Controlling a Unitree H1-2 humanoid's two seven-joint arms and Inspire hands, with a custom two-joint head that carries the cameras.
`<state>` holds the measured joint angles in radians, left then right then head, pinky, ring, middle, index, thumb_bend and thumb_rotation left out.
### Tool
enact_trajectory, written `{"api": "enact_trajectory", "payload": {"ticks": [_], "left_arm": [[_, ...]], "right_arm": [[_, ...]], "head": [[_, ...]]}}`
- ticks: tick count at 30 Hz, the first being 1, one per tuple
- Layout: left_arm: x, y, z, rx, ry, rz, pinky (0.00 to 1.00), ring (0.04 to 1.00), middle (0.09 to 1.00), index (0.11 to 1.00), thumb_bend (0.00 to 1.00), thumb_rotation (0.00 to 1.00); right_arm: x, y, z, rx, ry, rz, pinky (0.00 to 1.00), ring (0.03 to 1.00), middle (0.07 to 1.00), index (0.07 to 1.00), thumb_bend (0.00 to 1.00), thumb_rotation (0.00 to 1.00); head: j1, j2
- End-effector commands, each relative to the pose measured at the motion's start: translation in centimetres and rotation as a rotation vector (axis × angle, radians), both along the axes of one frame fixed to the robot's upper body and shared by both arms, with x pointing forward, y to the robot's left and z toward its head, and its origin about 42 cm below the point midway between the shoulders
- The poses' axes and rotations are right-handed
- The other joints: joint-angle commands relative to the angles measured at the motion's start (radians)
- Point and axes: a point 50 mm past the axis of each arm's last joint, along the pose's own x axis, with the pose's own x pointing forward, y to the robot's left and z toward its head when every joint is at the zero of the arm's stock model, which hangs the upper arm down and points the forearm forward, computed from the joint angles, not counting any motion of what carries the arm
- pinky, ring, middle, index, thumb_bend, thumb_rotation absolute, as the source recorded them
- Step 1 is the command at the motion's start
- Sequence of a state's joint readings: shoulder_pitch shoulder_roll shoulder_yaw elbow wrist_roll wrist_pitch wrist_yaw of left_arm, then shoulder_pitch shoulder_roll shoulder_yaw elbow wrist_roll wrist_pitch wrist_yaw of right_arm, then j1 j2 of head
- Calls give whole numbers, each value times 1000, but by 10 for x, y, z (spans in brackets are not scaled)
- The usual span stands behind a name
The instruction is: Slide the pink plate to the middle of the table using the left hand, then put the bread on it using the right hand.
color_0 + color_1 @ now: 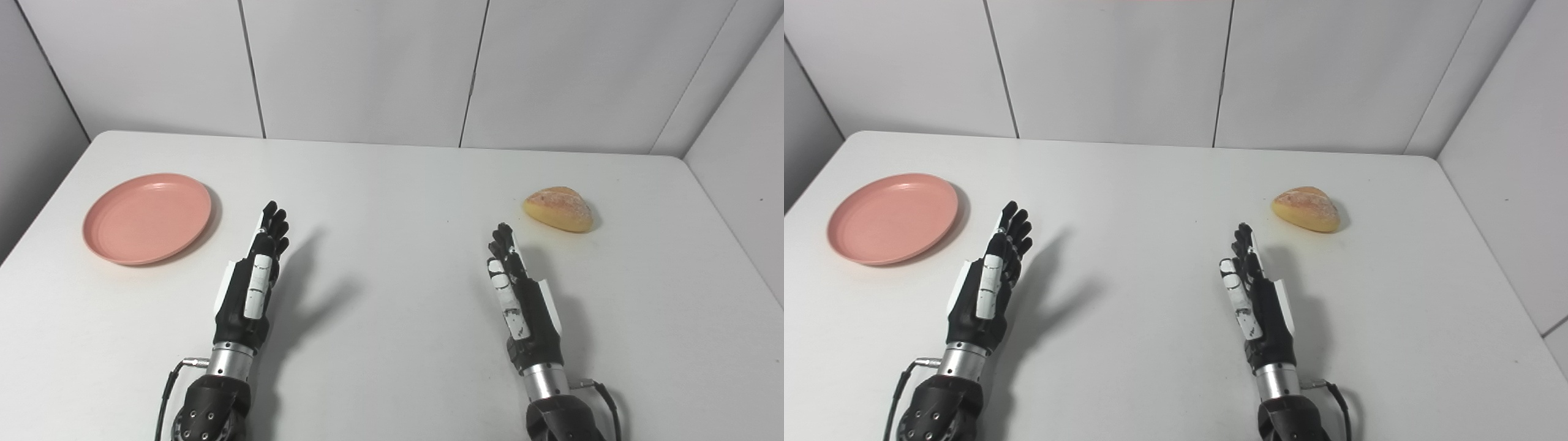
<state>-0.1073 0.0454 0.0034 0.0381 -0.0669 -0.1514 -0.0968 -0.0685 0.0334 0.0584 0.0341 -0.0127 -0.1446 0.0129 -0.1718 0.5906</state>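
Start of task: the pink plate (147, 217) lies at the worktop's (392, 343) left, the bread (558, 209) at its right, and both the left hand (252, 283) and right hand (517, 288) hover edge-on near the front, fingers (274, 223) extended and holding nothing. To slide well, the left hand should probably press the plate's outer rim and push flat toward centre, though rim height is hard to judge. The worktop is smooth white, enclosed by pale panelled walls (367, 67).
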Motion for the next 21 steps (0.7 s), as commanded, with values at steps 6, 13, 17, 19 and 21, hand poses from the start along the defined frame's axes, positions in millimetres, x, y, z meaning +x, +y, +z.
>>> {"api": "enact_trajectory", "payload": {"ticks": [6,13,17,19,21], "left_arm": [[-9,-3,-9,-22,50,-22,1000,1000,1000,1000,632,1000],[-8,-3,-9,-4,83,-65,1000,1000,1000,1000,622,1000],[-8,-3,-8,12,91,-77,1000,1000,1000,1000,626,1000],[-8,-2,-8,26,102,-80,1000,1000,1000,1000,626,1000],[-7,-1,-8,42,117,-87,1000,1000,1000,1000,634,924]], "right_arm": [[4,-7,2,-16,-21,-11,1000,1000,1000,1000,651,881],[5,-8,1,-25,-12,-7,1000,1000,1000,1000,653,881],[5,-8,1,-21,-13,-7,1000,1000,1000,1000,654,870],[5,-8,1,-20,-9,-7,1000,1000,1000,1000,648,865],[6,-8,1,-23,-4,-7,1000,1000,1000,1000,640,858]], "head": [[-3,-2],[-3,-2],[0,-3],[0,-5],[1,-5]]}}
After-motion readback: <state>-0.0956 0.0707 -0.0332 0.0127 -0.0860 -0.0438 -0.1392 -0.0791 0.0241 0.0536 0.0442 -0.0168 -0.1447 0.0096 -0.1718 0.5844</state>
